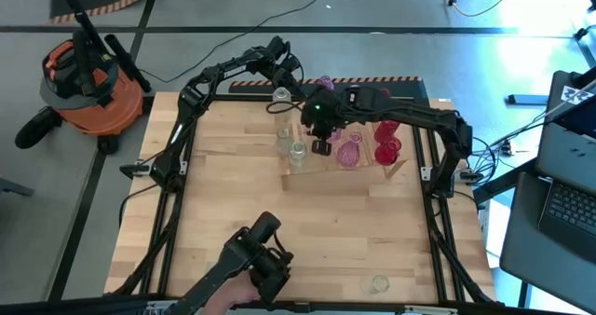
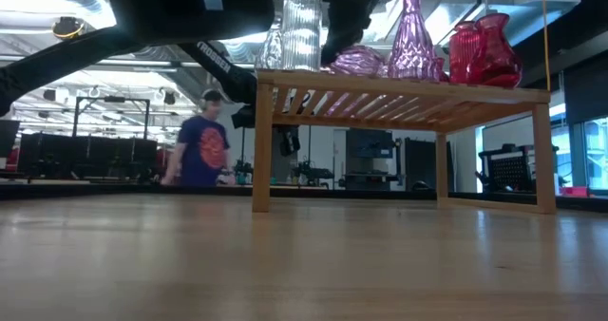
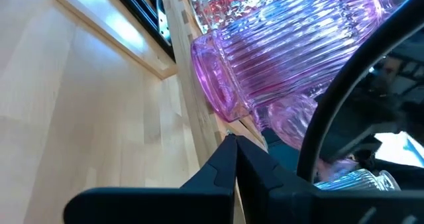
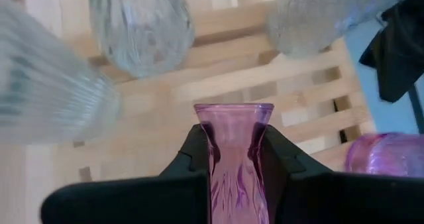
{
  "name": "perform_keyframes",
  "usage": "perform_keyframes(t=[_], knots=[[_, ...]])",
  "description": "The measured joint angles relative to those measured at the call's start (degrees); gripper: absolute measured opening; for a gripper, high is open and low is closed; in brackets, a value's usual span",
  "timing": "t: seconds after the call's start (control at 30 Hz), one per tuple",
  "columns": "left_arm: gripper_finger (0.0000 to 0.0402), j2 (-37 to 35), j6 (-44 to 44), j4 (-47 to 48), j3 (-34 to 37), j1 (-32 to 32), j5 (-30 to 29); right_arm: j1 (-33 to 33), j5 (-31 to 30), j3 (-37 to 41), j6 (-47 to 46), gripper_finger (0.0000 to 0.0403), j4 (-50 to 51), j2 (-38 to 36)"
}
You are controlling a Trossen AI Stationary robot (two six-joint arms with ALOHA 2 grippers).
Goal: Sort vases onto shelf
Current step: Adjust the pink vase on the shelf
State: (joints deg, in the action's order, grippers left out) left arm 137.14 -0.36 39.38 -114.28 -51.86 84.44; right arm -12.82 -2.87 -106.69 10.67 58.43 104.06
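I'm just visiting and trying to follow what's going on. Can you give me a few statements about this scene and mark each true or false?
1. The right gripper holds a pink vase. True.
2. The shelf is bare. False: clear, pink and red vases stand on it.
3. The left gripper is wide open. False: it is shut.
4. One clear vase sits alone near the table's front edge. True.

We see a grey floor (image 1: pixel 56 212) around the plank table (image 1: pixel 307 222), with black cables (image 1: pixel 307 3) trailing over it and an orange shop vacuum (image 1: pixel 88 82) to one side — a laptop (image 1: pixel 563 208) sits opposite. Beyond the table, a person in a blue shirt (image 2: pixel 202 150) stands among dark workstations under bright ceiling lights (image 2: pixel 71 27).
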Motion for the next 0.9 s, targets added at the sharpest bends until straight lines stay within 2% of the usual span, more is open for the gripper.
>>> perform_keyframes(t=[0.2, 0.47, 0.6, 0.73, 0.9], knots=[[0.0, 0.0, 0.0, 0.0, 0.0, 0.0, 0.0, 0.0, -1.0, 0.0, -1.6, 0.0041, -6.4, -3.1], [0.0, 0.0, 1.2, 0.0, 0.0, -0.3, -0.2, 0.1, -7.2, 1.6, -4.2, 0.004, -15.0, -9.9], [0.0, 0.0, 3.6, -0.7, 0.0, -0.3, -1.2, 0.1, -9.3, 7.0, -5.9, 0.004, -21.9, -14.9], [0.0, 0.0, 5.2, -4.0, 0.0, 0.2, -4.2, 0.1, -9.7, 16.0, -8.7, 0.004, -31.2, -21.0], [0.0, 0.0, -1.6, -13.8, 0.0, 1.3, -9.9, 0.1, -9.6, 28.6, -11.3, 0.0039, -45.8, -27.7]])
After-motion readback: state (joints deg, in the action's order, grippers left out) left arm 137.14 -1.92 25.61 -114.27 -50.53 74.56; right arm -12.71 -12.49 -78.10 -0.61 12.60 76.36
